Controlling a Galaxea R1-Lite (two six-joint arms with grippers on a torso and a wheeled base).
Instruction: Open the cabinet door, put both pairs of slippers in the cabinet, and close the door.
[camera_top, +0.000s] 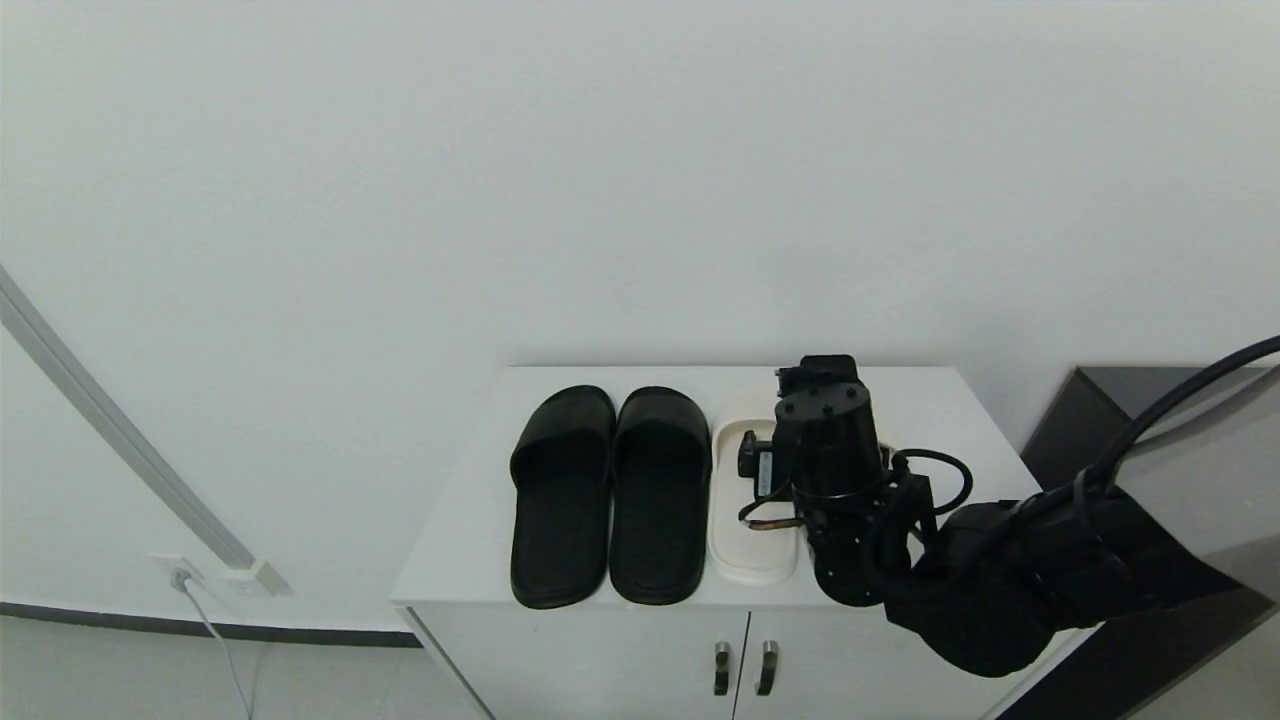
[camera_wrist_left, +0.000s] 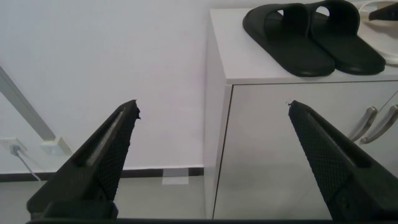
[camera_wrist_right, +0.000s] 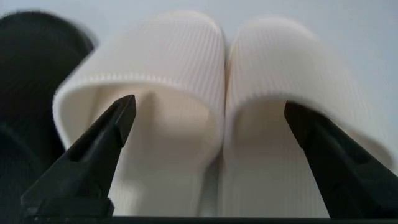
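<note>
The right gripper (camera_wrist_right: 210, 102), open wide, should pinch the 2 white slippers (camera_wrist_right: 186, 56) together where they touch; the left gripper (camera_wrist_left: 213, 102) is wide too.

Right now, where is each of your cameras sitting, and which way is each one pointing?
Head view: on the head, facing forward and down at the cabinet top with black slippers and white slippers; the right arm shows.
Left wrist view: in front of the cabinet's left corner, a little above its top, facing its closed door; left gripper open in front.
Right wrist view: close up, facing the white slippers; right gripper open in front.
Shared: head and left wrist views both show the black slippers.
</note>
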